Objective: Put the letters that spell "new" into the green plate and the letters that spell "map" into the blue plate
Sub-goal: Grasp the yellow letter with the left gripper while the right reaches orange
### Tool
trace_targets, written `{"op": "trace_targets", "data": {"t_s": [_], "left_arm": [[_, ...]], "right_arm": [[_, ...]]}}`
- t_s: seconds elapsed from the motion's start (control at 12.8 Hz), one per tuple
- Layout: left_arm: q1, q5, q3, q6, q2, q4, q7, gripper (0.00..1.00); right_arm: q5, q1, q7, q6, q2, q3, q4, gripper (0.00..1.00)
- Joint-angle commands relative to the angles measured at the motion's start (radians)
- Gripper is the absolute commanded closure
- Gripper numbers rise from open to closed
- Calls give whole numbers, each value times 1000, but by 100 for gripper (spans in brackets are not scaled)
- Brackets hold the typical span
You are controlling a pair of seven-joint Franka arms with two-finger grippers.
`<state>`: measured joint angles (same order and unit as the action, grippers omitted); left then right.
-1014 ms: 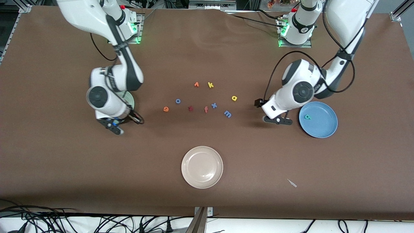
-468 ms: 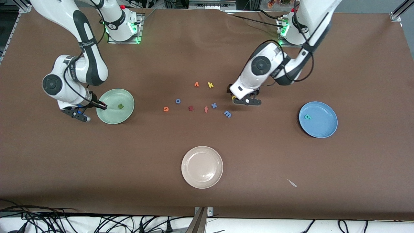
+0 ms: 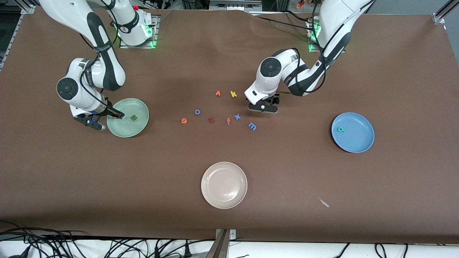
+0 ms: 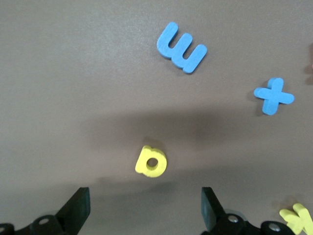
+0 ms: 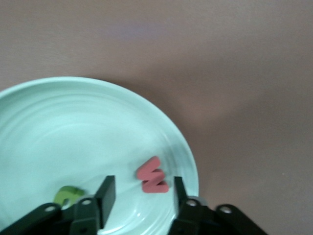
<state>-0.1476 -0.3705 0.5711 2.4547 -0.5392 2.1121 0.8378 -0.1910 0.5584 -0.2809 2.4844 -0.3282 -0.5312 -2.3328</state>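
Observation:
My right gripper (image 3: 115, 114) (image 5: 142, 198) is low over the green plate (image 3: 135, 104) (image 5: 73, 127), at its edge. It is open, and the pinkish-red w (image 5: 153, 176) lies loose on the plate between its fingers. The olive n (image 3: 134, 117) (image 5: 68, 195) lies in the same plate. The orange e (image 3: 184, 120) is on the table. My left gripper (image 3: 263, 107) (image 4: 144, 210) hangs open over the yellow a (image 4: 151, 161), which the hand hides in the front view. The blue m (image 3: 252, 125) (image 4: 182, 47) lies close by. The teal p (image 3: 341, 129) sits in the blue plate (image 3: 362, 143).
Other letters lie mid-table: blue x (image 3: 237, 116), orange f (image 3: 228, 121), a dark red letter (image 3: 211, 120), blue o (image 3: 197, 111), orange v (image 3: 217, 93), yellow k (image 3: 233, 94). A cream-white plate (image 3: 224, 195) stands nearer the front camera. A small scrap (image 3: 323, 202) lies near it.
The right gripper has opened and the w now lies in the green plate. The left arm has swung from beside the blue plate to over the yellow a.

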Motion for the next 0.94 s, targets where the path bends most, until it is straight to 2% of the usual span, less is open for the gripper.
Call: {"op": "trace_targets", "data": {"t_s": [0.0, 0.08, 0.39, 0.62, 0.86], "left_arm": [[-1, -57, -4, -2, -44, -46, 11, 0], [2, -59, -5, -2, -44, -46, 1, 1], [2, -59, -5, -3, -47, -46, 1, 19], [0, -59, -5, -3, -48, -44, 1, 27], [-1, -59, -7, -3, -60, -47, 1, 31]], "right_arm": [[-16, 14, -96, -91, 52, 43, 47, 20], [-16, 14, -174, -93, 52, 83, 58, 21], [-15, 35, -510, -82, 11, 229, 140, 21], [-15, 127, -752, -82, -75, 244, 257, 23], [-15, 225, -947, -35, -196, 244, 348, 27]]}}
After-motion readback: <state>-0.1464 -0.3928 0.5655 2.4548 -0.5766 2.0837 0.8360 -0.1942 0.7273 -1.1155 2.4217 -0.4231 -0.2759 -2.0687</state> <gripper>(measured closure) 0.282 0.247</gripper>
